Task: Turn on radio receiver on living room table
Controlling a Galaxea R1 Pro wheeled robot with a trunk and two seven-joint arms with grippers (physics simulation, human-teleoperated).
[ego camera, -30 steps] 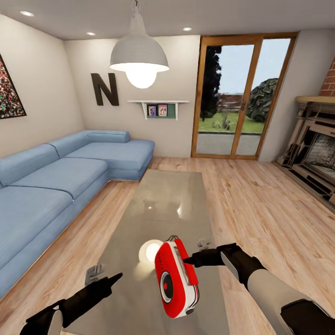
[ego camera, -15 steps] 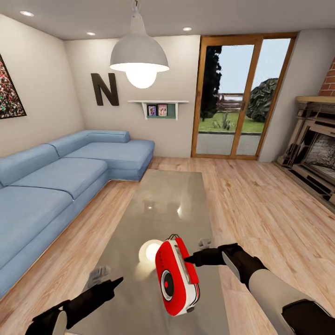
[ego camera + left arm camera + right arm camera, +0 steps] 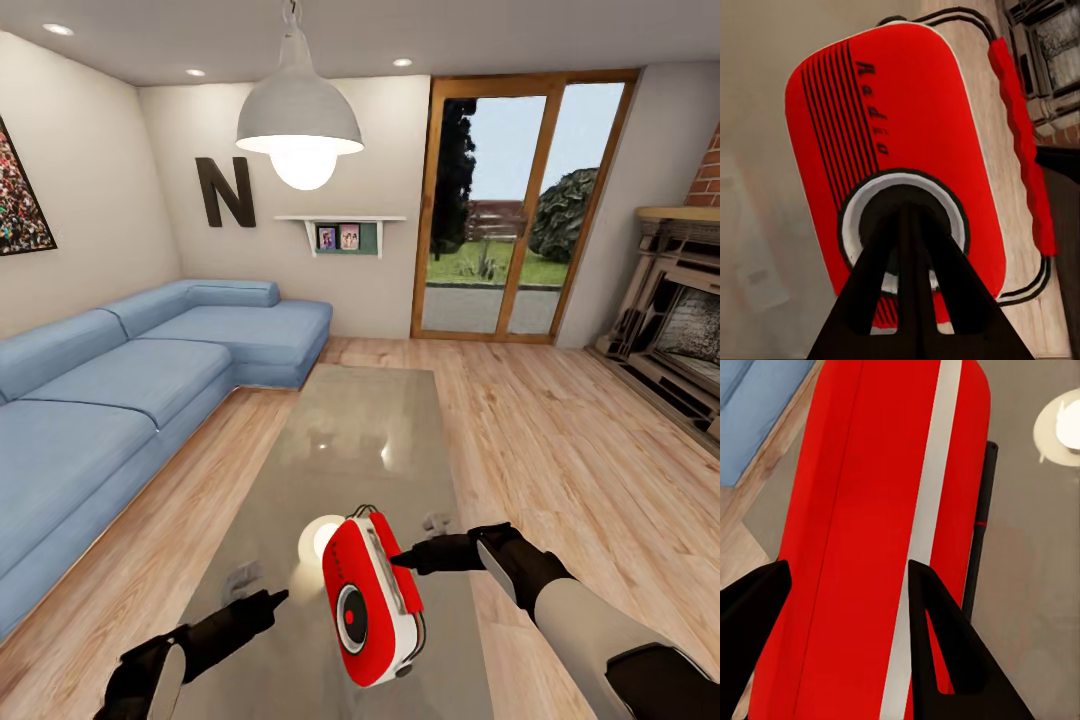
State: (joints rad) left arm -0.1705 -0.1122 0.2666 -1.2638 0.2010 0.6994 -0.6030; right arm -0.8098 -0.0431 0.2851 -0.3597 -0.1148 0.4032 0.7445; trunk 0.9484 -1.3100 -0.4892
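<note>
**A:** Where do you stand with the radio?

**B:** Start at the left. Your left gripper [image 3: 272,600] hangs low over the table [image 3: 360,440], fingers drawn together into one point aimed at the radio receiver [image 3: 366,610]. In the left wrist view that point lines up on the round dial [image 3: 904,225]; whether it touches, I cannot tell.

**A:** And the radio itself?

**B:** It is held up above the table's near end, tilted, dial facing left. Your right gripper [image 3: 402,558] is clamped across its carrying handle, a finger on each side.

**A:** So what remains?

**B:** Reaching and gripping look done. I judge the switch-on press is what's left.
</note>
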